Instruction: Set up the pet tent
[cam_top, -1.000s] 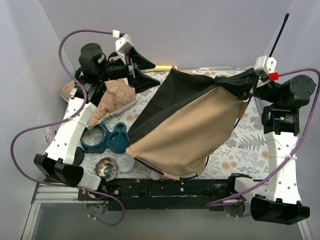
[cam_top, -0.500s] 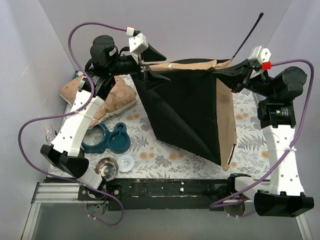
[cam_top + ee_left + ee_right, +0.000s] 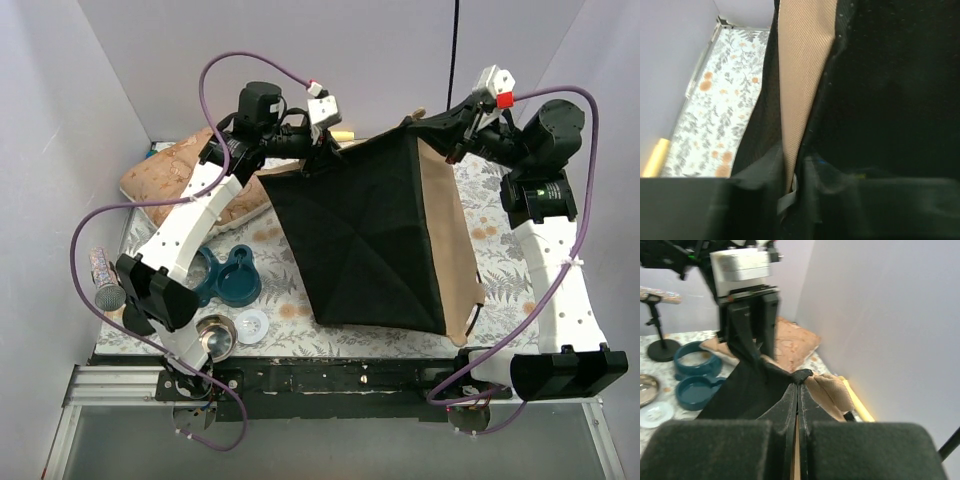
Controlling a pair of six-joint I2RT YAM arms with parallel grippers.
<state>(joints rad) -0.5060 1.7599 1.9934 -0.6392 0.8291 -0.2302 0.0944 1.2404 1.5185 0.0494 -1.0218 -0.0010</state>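
Now the pet tent hangs stretched upright just right of the cushion, no longer slumped. The left tool has just pinched the top edge partway along and the right tool pinches a top corner, so shaping looks possible.

Pet tent tilted; left fingers grip its top edge partway along, right fingers a top corner

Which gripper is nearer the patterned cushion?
Left. The left gripper clamps the pet tent beside the cushion; the right gripper holds a top corner, farther away.
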